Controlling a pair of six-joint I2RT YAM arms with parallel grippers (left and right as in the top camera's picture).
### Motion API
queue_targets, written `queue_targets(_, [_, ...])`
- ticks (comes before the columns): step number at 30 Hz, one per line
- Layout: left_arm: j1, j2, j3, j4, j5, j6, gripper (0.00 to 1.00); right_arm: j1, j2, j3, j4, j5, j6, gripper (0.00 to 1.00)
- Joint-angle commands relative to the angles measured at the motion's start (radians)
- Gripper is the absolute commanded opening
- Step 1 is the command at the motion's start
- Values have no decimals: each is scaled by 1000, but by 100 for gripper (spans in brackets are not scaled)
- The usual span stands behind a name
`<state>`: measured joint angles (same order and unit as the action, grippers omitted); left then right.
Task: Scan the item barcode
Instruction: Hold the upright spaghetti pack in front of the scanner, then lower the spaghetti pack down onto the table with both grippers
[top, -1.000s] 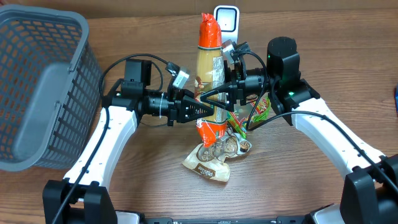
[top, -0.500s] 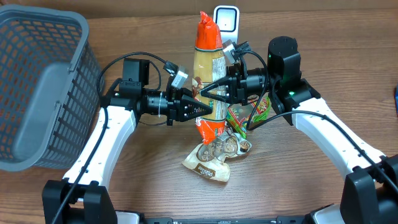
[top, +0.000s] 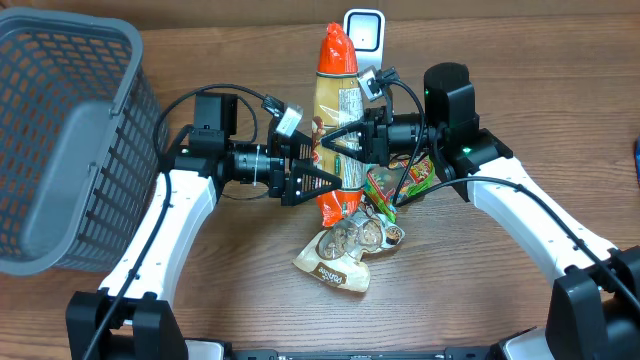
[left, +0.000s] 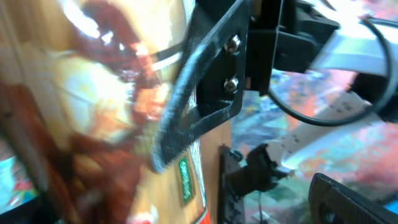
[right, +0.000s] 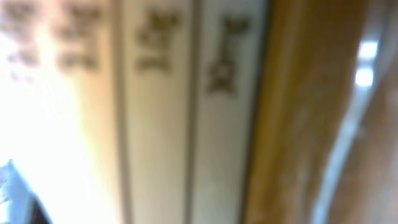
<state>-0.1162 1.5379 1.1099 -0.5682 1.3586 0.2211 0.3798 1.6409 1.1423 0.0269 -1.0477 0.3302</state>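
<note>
Overhead, the tall packet (top: 338, 95) is standing up off the table (top: 480, 290) between the two arms, near the middle of the view. Its beige middle is carrying a pale label panel with rows of dark print, but the print is coming through too small to read. The right wrist view is pressing right up against the packet (right: 186, 112) and is showing columns of dark lettering on a cream ground, all of it blurred past reading. In the left wrist view a small green mark is sitting low on the packet (left: 93, 124), possibly a logo. The packet's pointed top and crimped lower end are showing orange-red, with glossy film catching the light.

The right gripper (top: 345, 143) is clamping the packet at its middle, its black fingers (left: 193, 106) lying across the film. The left gripper (top: 322, 180) is sitting just below and to the side, its jaws spread wide and gripping nothing.

Beyond the packet's top, a white scanner (top: 364, 30) is standing at the far edge. At the packet's foot a cookie bag (top: 340, 255) is lying flat, its script lettering too small to make out, and a green snack pack (top: 418, 175) is lying beside it. A grey basket (top: 100, 130) is sitting well apart on the left.
</note>
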Motion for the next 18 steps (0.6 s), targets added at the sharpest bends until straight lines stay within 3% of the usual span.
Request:
queue_targets(1, [26, -16, 22, 0, -128, -74, 100, 11, -18, 16, -45, 200, -17, 4])
queue_targets(11, [56, -16, 22, -7, -382, -177, 100, 211, -1, 16, -178, 735, -9, 4])
queue_targets(18, [57, -16, 22, -91, -570, -178, 100, 265, 101, 17, -131, 799, 45, 4])
